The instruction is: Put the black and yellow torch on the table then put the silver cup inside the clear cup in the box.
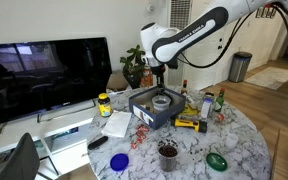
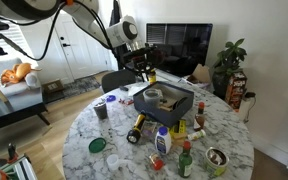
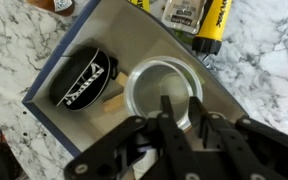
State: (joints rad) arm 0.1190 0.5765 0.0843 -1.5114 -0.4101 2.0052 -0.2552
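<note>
Wrist view looks straight down into a shallow, square, dark blue-grey box standing on the round, white, grey-veined marble-look table. In the box a short, shiny silver cup stands upright. A pale ring lies close around its mouth and looks like the rim of the see-through clear cup; whether the silver cup is fully seated inside it cannot be told. A flat black oval case with white lettering lies beside the cups, near the box's wall.

The jaws stand apart with nothing between them. Their dark fingers hang over the near edge of the silver cup, and whether they touch it is not clear.

The stubby black and yellow torch lies on its side on the table just outside the box. Both exterior views show the torch on the marble next to the box, with the arm poised above the box.

Elsewhere on the table, an exterior view shows a dark cup with brown contents and a yellow-capped jar, both well apart from the box.
</note>
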